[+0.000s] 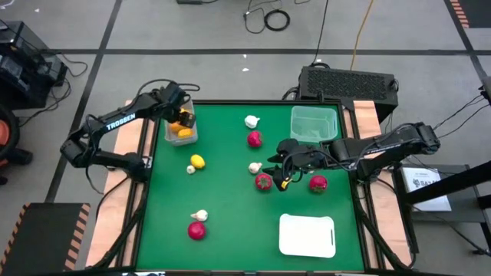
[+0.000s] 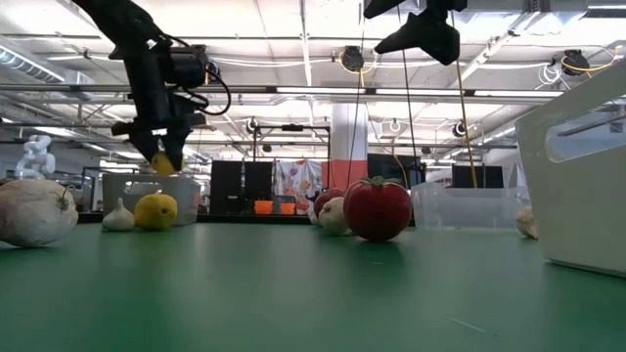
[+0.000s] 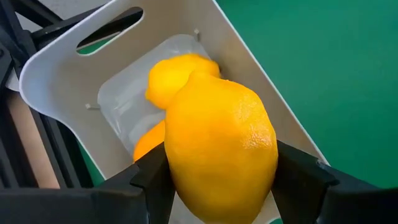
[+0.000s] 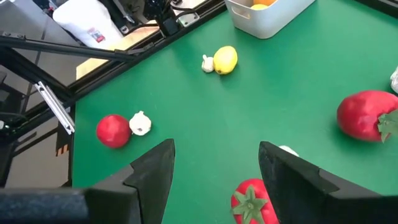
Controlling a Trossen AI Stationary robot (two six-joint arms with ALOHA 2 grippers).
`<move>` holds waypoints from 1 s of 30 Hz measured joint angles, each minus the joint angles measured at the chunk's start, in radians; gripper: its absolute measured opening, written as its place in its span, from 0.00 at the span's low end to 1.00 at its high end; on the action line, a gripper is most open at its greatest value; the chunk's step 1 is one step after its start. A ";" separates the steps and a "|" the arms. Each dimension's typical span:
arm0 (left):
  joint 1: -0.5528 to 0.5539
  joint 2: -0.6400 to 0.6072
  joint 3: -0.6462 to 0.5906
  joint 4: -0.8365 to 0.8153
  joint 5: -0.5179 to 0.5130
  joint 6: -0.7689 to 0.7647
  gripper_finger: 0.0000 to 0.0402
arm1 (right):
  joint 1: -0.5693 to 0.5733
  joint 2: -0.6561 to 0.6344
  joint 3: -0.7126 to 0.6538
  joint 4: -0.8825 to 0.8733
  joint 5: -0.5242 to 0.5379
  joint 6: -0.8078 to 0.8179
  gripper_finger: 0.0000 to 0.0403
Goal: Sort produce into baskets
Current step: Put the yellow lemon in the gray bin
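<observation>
My left gripper (image 1: 182, 116) is shut on a yellow lemon (image 3: 221, 155) over the whitish rectangular bin (image 1: 182, 132) at the table's far left. One more yellow fruit and an orange one lie in that bin. My right gripper (image 1: 280, 173) is open, up above a red stemmed fruit (image 4: 254, 202) and a white garlic bulb (image 4: 287, 150) mid-table, touching nothing. On the cloth lie a loose lemon (image 1: 198, 161), other red fruits (image 1: 317, 183) and garlic bulbs (image 1: 252, 121). The clear greenish bin (image 1: 314, 125) stands far right and the white tray (image 1: 307, 234) near right. My left gripper pinches the lemon between its two fingers (image 3: 152, 180), which are on its two opposite sides (image 3: 177, 168). The fingers come from above, pointing down. The lemon (image 2: 164, 163) hangs clear above the bin's rim.
A lemon with a garlic bulb (image 4: 208, 63) lies left of centre. A red fruit (image 1: 196, 230) and a garlic bulb (image 1: 200, 216) lie near the front left. A red fruit (image 1: 254, 139) lies at far centre. Wooden rails (image 1: 126, 138) edge the table on both sides.
</observation>
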 joint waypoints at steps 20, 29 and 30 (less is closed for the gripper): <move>0.000 0.032 0.010 -0.034 0.056 0.055 0.80 | 0.000 0.000 0.000 -0.001 0.000 0.001 0.56; -0.018 0.017 0.145 -0.179 0.155 0.113 0.81 | 0.000 0.000 0.000 -0.002 -0.002 -0.011 0.56; -0.028 0.011 0.164 -0.189 0.157 0.115 0.81 | 0.000 0.000 0.000 -0.002 -0.002 -0.017 0.56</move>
